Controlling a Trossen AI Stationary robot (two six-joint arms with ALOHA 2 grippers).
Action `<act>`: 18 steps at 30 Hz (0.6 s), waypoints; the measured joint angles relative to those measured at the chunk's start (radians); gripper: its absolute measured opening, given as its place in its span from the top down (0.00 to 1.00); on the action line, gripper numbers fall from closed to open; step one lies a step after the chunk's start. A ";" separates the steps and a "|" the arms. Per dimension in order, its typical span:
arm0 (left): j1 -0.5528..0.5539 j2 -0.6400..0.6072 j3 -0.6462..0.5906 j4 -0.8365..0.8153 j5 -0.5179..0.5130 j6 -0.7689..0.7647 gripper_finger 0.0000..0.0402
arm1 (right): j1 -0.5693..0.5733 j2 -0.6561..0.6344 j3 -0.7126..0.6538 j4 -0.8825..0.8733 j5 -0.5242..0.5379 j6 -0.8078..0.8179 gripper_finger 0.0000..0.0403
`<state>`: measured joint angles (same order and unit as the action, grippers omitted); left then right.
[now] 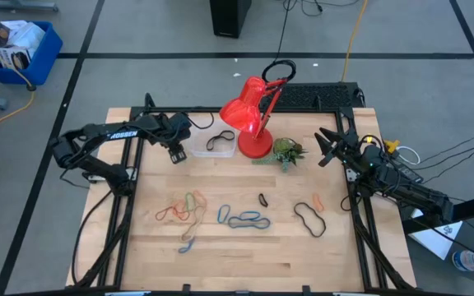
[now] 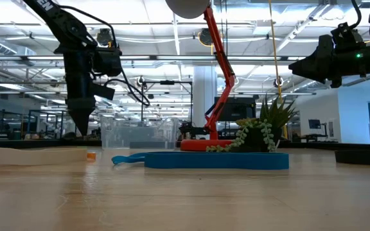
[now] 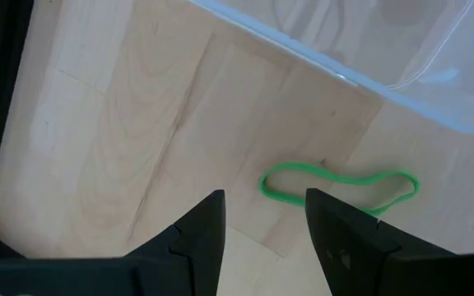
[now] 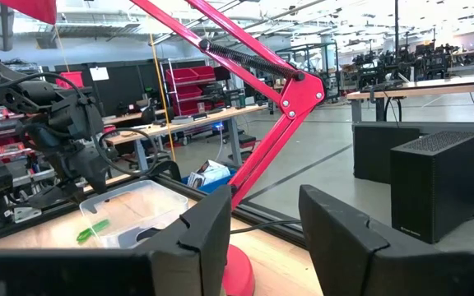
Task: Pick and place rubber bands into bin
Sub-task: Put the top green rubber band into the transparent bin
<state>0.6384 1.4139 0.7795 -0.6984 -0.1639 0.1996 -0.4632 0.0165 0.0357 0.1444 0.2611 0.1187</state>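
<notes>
One black band (image 1: 218, 141) already lay in the bin (image 1: 212, 153), the left gripper (image 1: 174, 155) hung parted and empty over a green band (image 3: 339, 183) beside it, while many bands (image 1: 245, 219) waited mid-table, right gripper (image 1: 325, 148) idle and part open

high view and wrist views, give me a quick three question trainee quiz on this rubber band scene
1. True or false: the left gripper is gripping the green band.
2. What lies inside the bin? A) a black band B) the plant C) nothing
3. Fill in: the right gripper hangs open beside the ____, away from the bands.

Key:
1. False. Its fingers stand apart above the table, the green band lying loose just outside the bin.
2. A, a black band.
3. plant, next to the red lamp.
</notes>
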 joint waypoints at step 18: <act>0.003 0.164 0.002 0.054 -0.014 0.006 0.56 | 0.000 0.000 0.000 0.000 0.000 0.000 0.65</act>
<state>0.6413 1.5780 0.7814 -0.6445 -0.1780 0.2056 -0.4630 0.0162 0.0357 0.1444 0.2607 0.1184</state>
